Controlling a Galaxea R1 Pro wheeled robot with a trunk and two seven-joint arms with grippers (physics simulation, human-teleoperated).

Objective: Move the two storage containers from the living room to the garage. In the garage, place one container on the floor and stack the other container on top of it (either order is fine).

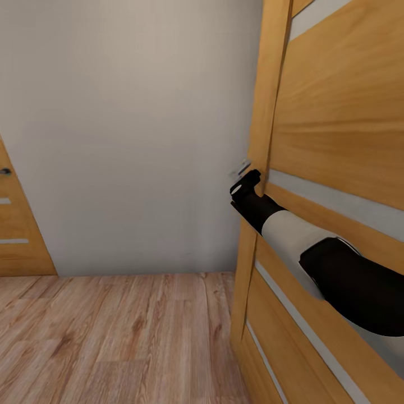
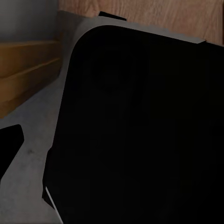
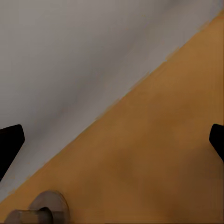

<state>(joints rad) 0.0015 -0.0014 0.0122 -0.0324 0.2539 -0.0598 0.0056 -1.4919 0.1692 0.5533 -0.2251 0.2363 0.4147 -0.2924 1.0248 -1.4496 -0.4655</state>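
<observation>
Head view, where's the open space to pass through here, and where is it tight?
Open: the wood-plank floor between the white wall and the wooden door at right. A second door borders it at far left. Tight: at the door's edge, where the right tool sits by the metal handle.

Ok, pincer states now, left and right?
Left pincer: cannot be told; its wrist view is mostly blocked by a dark body.
Right pincer: open, holding nothing, fingertips spread wide against the door by its handle.
</observation>
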